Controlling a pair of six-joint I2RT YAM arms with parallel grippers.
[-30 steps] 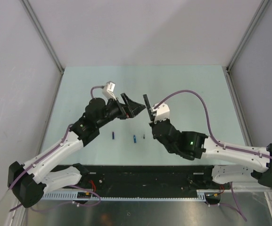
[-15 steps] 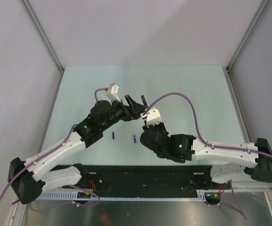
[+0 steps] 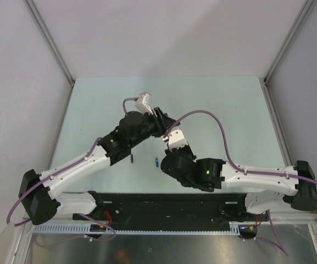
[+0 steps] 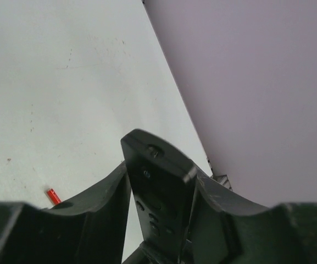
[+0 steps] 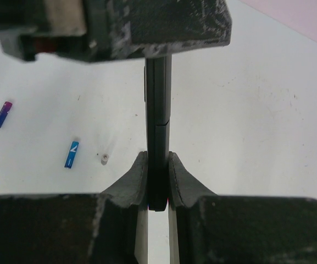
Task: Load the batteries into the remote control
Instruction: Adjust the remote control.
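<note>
Since a second ago my left fingers (image 4: 106,192) are narrowing from wide onto the remote control (image 4: 158,165), which my right fingers (image 5: 131,181) are pinching edge-on above the worktop (image 4: 65,82) at mid-frame. Should two grips pull unevenly, it could be twisting loose and dropping among the batteries (image 5: 72,154) lying below.

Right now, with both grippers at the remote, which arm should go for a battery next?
Right, probably. The left gripper is closing on the remote control from both sides, so the right gripper could soon release; its camera sees the lighter blue battery nearby.
</note>
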